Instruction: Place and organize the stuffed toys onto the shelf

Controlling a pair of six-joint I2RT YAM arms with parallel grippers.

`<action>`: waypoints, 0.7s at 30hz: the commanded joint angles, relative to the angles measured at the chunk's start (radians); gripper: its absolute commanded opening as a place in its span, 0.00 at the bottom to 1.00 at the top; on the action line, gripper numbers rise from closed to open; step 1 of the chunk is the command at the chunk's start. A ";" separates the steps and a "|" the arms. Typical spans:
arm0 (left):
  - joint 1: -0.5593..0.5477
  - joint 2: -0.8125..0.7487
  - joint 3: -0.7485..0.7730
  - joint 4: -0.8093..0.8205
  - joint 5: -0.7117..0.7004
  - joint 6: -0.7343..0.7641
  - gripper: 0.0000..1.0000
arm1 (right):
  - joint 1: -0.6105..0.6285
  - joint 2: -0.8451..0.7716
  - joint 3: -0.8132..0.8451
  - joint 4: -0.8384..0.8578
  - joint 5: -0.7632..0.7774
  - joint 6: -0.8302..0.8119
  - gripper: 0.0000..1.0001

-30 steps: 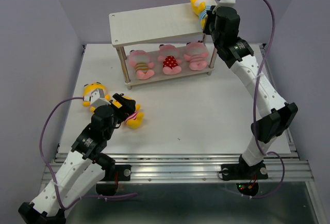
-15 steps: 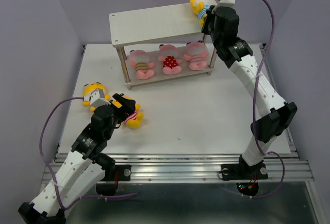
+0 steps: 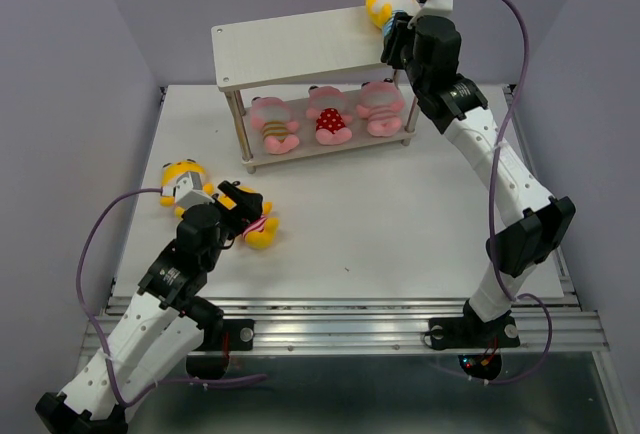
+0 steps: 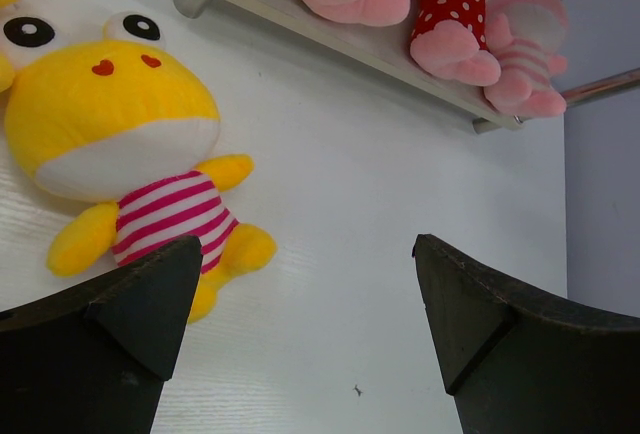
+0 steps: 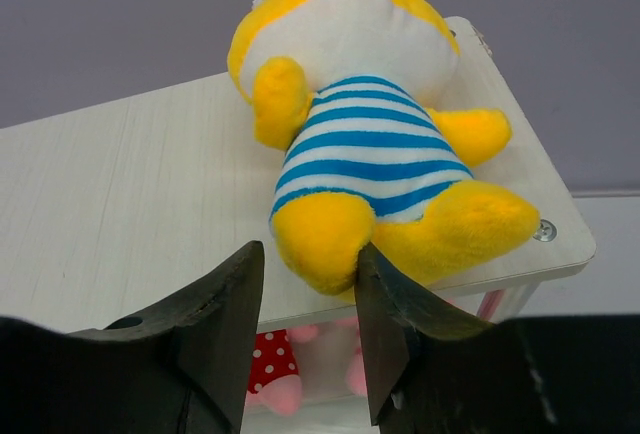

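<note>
1. Yellow plush: we see one small yellow toy (image 3: 180, 174) lying at the far left of the white table (image 3: 380, 224), partly hidden by the left arm's cable and camera.
2. Just to its right a pink-striped yellow toy (image 4: 130, 144) lies face up on the table, head toward the far left, feet toward the near side.
3. The left arm is folded low. The left gripper (image 4: 305, 254) hangs above the table beside that toy, fingers spread wide and holding nothing.
4. The pale wooden shelf (image 3: 290, 49) stands at the far middle. Its lower board carries a row of pink toys: yellow-striped toy (image 3: 272, 122), red dotted toy (image 3: 329, 119), pink-striped pink toy (image 3: 380, 112), all with their feet toward the front.
5. A blue-striped yellow toy (image 5: 365, 144) lies belly up at the right end of the top board, head toward the back wall, its length running across the board's narrow width.
6. The right arm reaches high. The right gripper (image 5: 310, 254) sits slackened, fingers parted around one foot.
</note>
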 commanded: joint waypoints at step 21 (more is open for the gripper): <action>0.000 -0.015 0.017 -0.028 -0.019 -0.020 0.99 | 0.007 -0.184 -0.095 0.033 0.002 -0.015 1.00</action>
